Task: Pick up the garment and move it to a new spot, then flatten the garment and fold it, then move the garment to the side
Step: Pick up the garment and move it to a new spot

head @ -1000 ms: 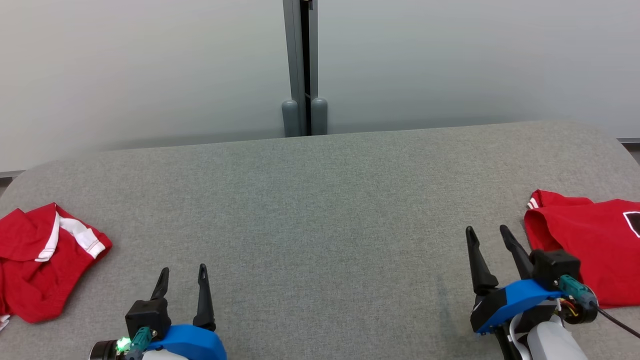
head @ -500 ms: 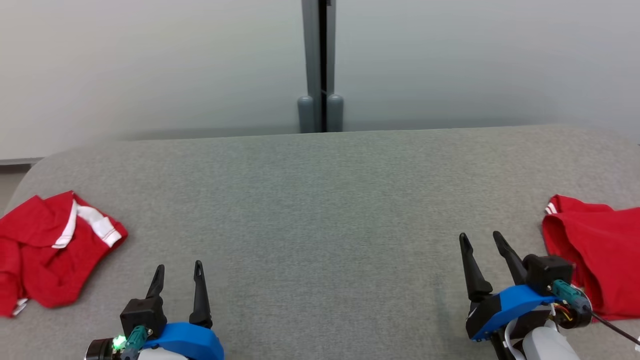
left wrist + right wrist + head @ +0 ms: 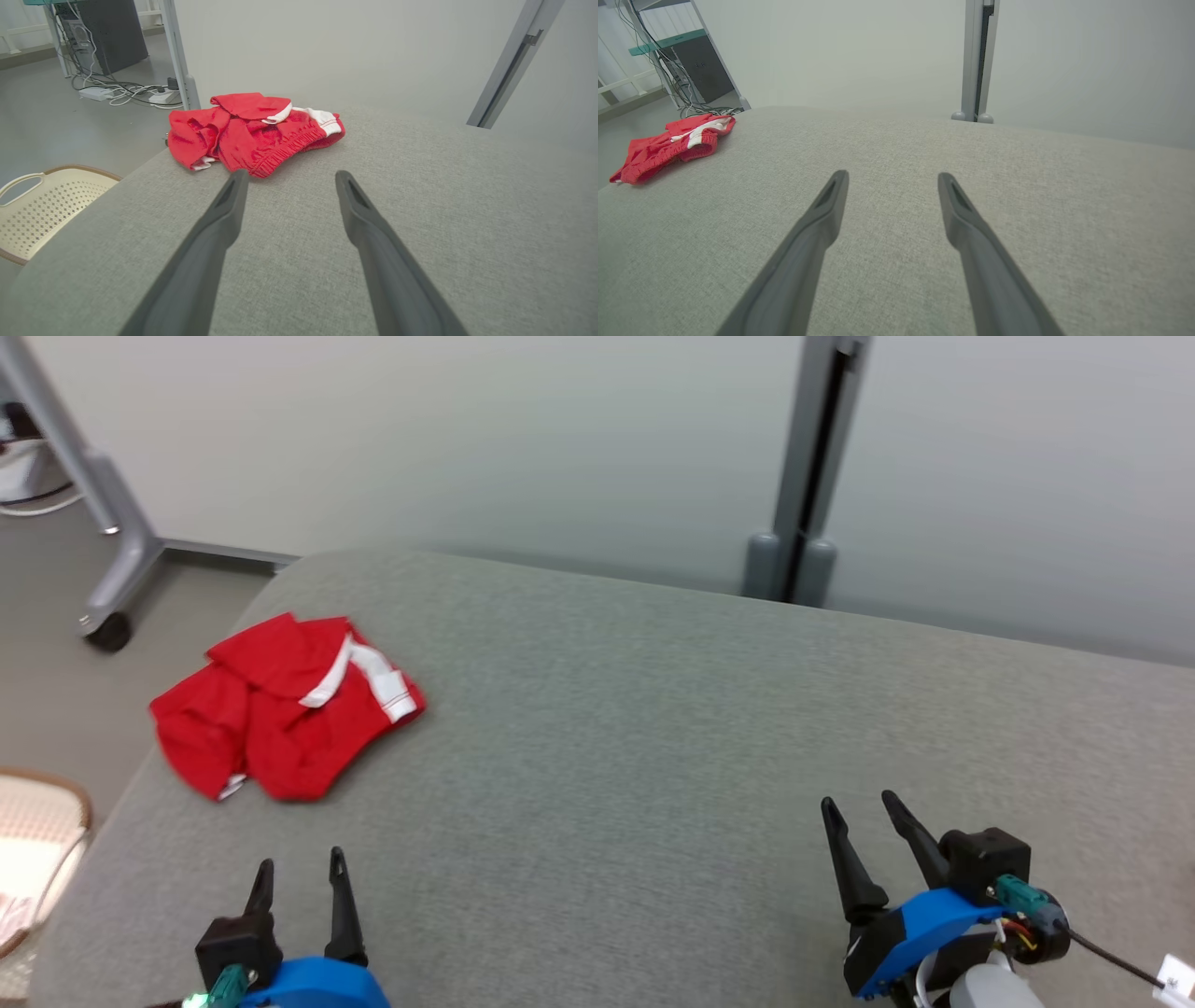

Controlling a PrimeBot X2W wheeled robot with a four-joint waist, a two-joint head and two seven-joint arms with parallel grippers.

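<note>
A crumpled red garment (image 3: pixel 280 714) with white trim lies near the far left corner of the grey table (image 3: pixel 616 747). In the left wrist view the garment (image 3: pixel 252 130) sits just ahead of the fingertips, slightly left. It also appears far off at the left of the right wrist view, garment (image 3: pixel 672 144). My left gripper (image 3: pixel 299 873) hovers open and empty at the table's near left, short of the garment. At the near right my right gripper (image 3: pixel 859 803) is open too, nothing between its fingers, over bare fabric.
A cream perforated basket (image 3: pixel 42 205) stands on the floor beside the table's left edge. A wheeled grey stand leg (image 3: pixel 112 551) is on the floor at far left. A grey post (image 3: pixel 808 476) rises behind the table against the pale wall. Cables lie on the floor (image 3: pixel 126 91).
The head camera has swung left, so the whole picture shifted right; the second red garment at the right has left the frame. Both grippers stay open and low.
</note>
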